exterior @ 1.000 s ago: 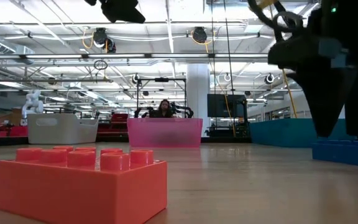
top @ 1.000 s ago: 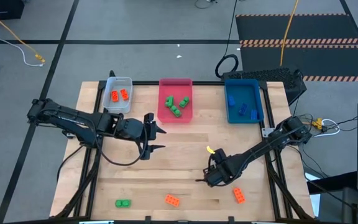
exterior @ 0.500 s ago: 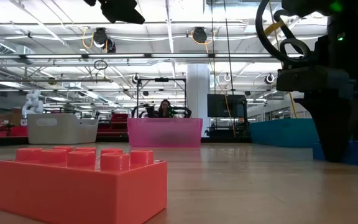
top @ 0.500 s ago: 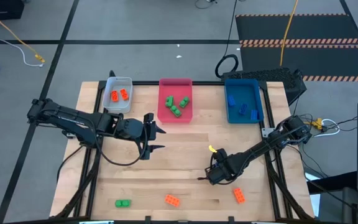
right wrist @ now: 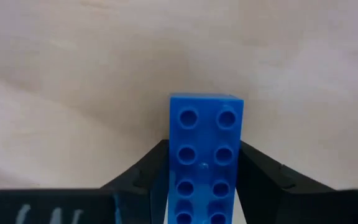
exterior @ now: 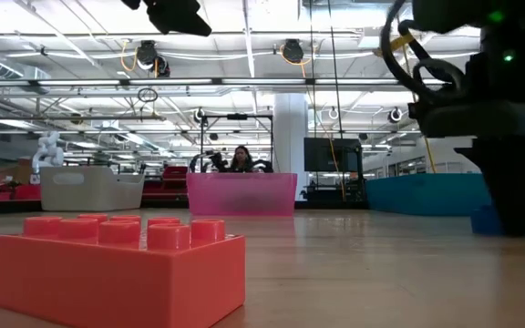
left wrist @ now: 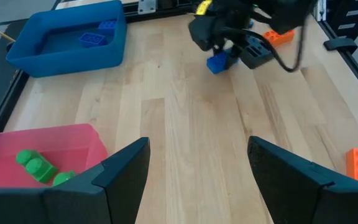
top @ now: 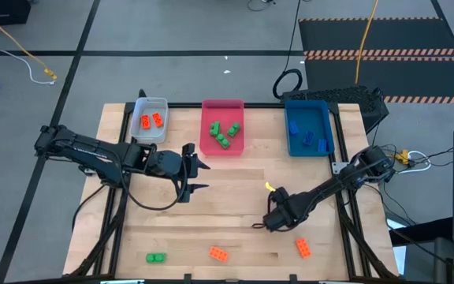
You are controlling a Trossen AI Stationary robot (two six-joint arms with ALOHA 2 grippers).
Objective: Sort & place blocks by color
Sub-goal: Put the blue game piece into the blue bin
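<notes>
My right gripper [top: 268, 224] stands at the table's near right, shut on a blue block [right wrist: 205, 143]. That block also shows in the left wrist view [left wrist: 218, 62] under the dark gripper. My left gripper [top: 198, 175] hovers open over the table's middle, near the pink tray [top: 211, 146]. Loose on the table's near part lie a green block [top: 156, 258] and two orange blocks [top: 218, 253] [top: 303, 248]. One orange block [exterior: 121, 264] fills the low view's foreground. My right gripper pinches the blue block between its two fingers [right wrist: 148, 177], one on each long side [right wrist: 178, 171], from above and pointing down. The fingers lie along the block's length, and its studded face points at the wrist camera. Whether it is clear of the table I cannot tell.
Along the far edge stand a grey tray [top: 161, 104] with orange blocks, the pink tray with green blocks and a blue tray [top: 329, 134] with blue blocks. Bare wood lies between the arms. A person shows in the room beyond the table [exterior: 241, 157].
In the low view my right gripper has come down over the blue block and shifted a little toward the table's right. The left arm has kept still.
</notes>
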